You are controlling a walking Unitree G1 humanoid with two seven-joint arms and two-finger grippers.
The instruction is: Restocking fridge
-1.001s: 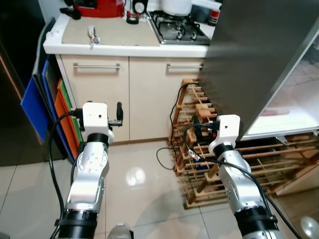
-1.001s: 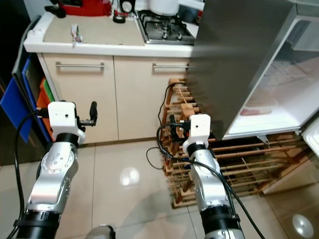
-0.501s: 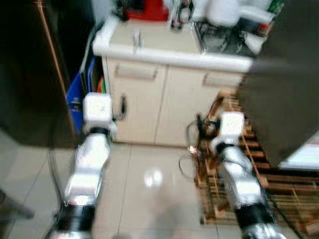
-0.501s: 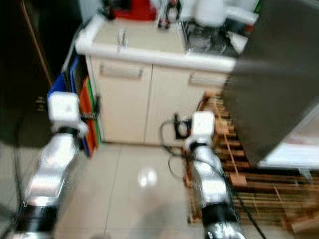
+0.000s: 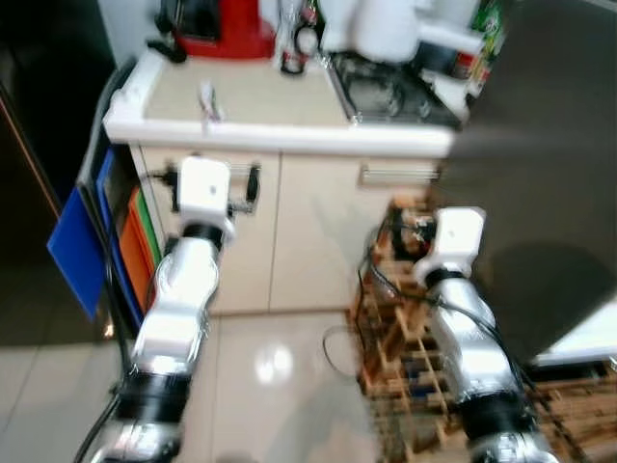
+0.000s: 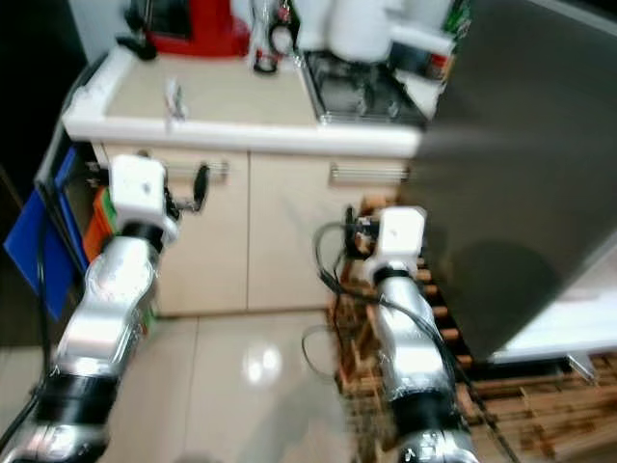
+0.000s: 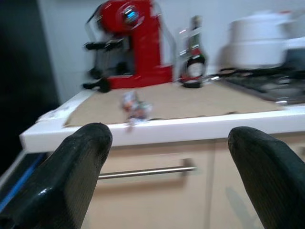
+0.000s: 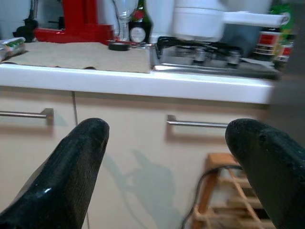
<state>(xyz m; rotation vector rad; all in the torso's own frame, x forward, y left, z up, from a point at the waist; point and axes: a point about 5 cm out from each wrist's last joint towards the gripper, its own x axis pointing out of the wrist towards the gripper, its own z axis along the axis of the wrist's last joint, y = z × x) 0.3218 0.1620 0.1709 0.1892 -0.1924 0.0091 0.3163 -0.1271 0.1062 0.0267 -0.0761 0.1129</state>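
Both grippers are wide open and hold nothing.

The left gripper (image 7: 164, 157) and the right gripper (image 8: 167, 157) are up in front of the kitchen counter (image 5: 280, 135). Past the left jaws sit a red coffee machine (image 7: 131, 45) and a small wrapper (image 7: 135, 107). Past the right jaws is the stove (image 8: 214, 59). The fridge's side wall stands just beside the right gripper.

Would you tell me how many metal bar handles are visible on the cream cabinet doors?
2: the left door's handle, partly behind the left pincer in the head views, and the right door's handle.
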